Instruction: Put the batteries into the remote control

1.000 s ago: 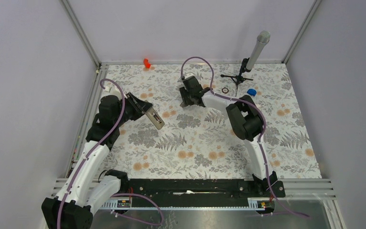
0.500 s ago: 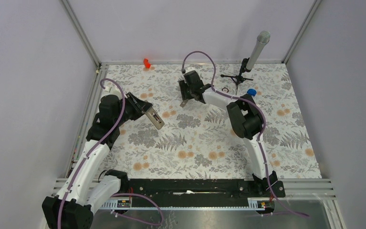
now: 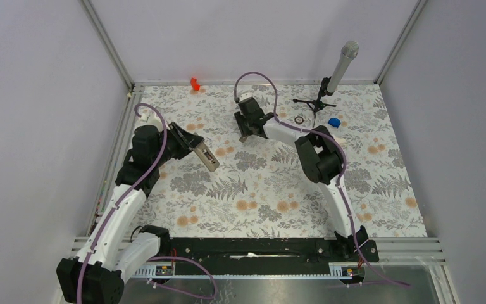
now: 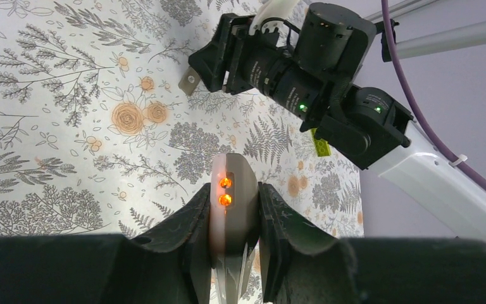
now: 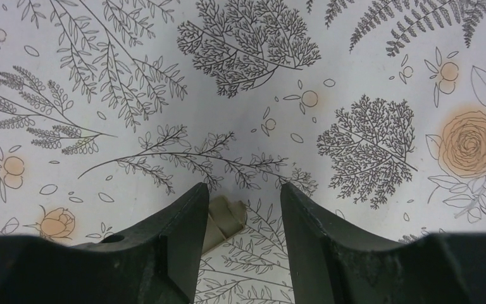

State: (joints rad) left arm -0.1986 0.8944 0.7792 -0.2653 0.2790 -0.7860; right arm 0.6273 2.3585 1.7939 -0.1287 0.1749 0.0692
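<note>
The remote control (image 4: 233,190), a white handset with two orange lit spots, stands on end between the fingers of my left gripper (image 4: 234,202), which is shut on it. From above, the remote control (image 3: 206,157) sticks out of the left gripper (image 3: 193,147) toward the table's middle. My right gripper (image 5: 243,190) hangs low over the cloth at the far centre, jaws apart. A small flat beige piece (image 5: 224,218) lies between them, against the left finger. From above, this beige piece (image 3: 243,135) pokes out below the right gripper (image 3: 247,126). The batteries are in the remote control's open compartment.
A small dark ring (image 3: 299,120), a blue cap (image 3: 334,122) and a microphone on a stand (image 3: 340,68) are at the far right. A red object (image 3: 194,83) sits at the far edge. A yellow-green bar (image 4: 319,144) shows behind the right arm.
The right gripper has swung a little toward the far left and turned, its jaws narrowing slightly around the beige piece. The left arm and the remote have not moved.
</note>
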